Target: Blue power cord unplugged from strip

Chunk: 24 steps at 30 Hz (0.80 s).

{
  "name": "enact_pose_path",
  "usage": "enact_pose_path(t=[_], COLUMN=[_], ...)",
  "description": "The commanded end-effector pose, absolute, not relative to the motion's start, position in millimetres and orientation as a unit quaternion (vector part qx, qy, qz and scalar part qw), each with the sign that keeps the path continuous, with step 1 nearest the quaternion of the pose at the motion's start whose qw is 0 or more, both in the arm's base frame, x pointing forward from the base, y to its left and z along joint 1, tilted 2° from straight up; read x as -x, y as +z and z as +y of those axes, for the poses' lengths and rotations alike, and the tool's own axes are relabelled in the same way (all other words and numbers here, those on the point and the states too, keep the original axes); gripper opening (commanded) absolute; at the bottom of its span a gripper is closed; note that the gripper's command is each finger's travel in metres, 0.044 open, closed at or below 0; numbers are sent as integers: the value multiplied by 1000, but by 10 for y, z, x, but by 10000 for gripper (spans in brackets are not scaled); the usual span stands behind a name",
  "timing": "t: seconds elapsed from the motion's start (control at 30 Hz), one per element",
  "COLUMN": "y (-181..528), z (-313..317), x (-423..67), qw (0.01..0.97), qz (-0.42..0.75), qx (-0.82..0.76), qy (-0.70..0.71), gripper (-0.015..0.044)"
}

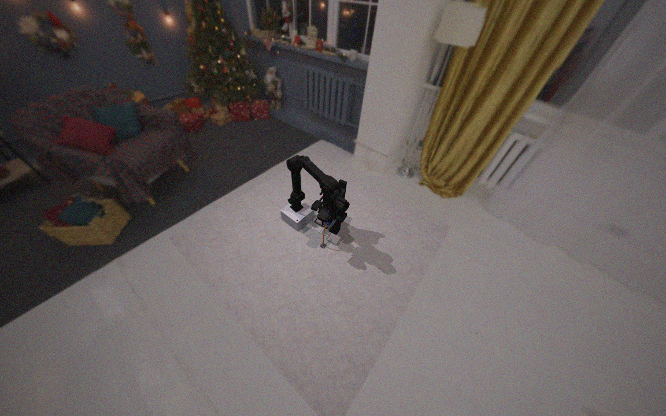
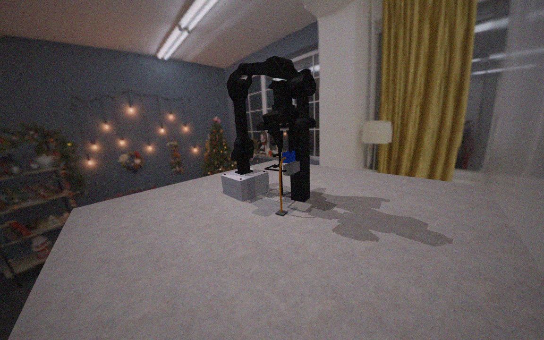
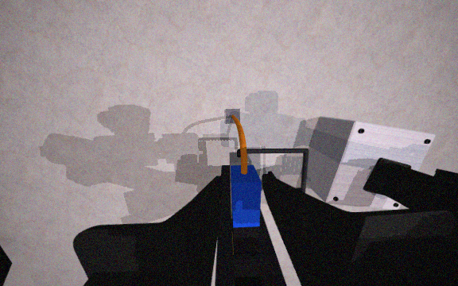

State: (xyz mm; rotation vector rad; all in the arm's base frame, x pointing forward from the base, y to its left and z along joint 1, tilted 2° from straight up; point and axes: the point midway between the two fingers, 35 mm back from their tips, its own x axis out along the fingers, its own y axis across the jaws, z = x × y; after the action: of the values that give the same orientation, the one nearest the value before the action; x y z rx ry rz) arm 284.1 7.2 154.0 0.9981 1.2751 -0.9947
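Wrist view, blue plug (image 3: 246,196) btwn gripper (image 3: 246,179) fingers, gripper partly open.

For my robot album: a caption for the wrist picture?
The hand straddles the blue plug, its orange cord curving away.

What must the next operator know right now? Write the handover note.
Hand: partly open, fingers on either side of the blue plug, not clamped on it.
Things: the plug sits in its grey socket on the upright black power strip. The orange cord runs from the plug down to a small foot on the table.
Done: approach and alignment on the plug.
Left: close on the plug, pull it out of the strip, open the hand, then back away from plug, cord and strip.
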Motion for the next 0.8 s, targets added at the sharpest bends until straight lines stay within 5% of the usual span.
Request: enact_pose_path(t=[0.0,0.77], y=[1520,1396], z=[137,214], x=[-2790,-2762], qw=[578,578], qz=[548,549], qx=[-427,-427], qy=[-427,-427], gripper=[160,160])
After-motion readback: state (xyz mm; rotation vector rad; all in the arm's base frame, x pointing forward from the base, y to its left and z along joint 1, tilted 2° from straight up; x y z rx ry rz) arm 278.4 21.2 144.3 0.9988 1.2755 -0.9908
